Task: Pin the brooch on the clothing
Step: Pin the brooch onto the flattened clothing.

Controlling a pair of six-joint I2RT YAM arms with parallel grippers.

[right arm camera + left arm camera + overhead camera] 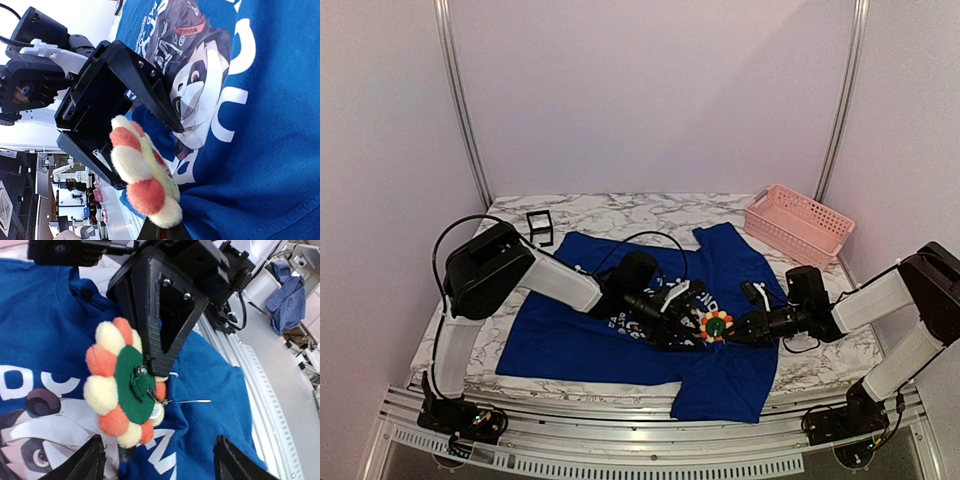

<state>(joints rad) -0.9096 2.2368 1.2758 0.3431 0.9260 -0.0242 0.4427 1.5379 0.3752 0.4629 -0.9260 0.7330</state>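
The clothing, a blue T-shirt with a panda print, lies spread on the table. The brooch, a flower of orange and cream puffs with a green back, is tilted just above the shirt's chest. My right gripper is shut on its edge, with the fingertips under the puffs. The bare pin sticks out sideways over a fold of blue cloth. My left gripper faces the brooch's back from the left, open wide and holding nothing.
A small black square box stands at the back left, off the shirt. A pink basket sits at the back right corner. The marble table ends at a metal rail in front.
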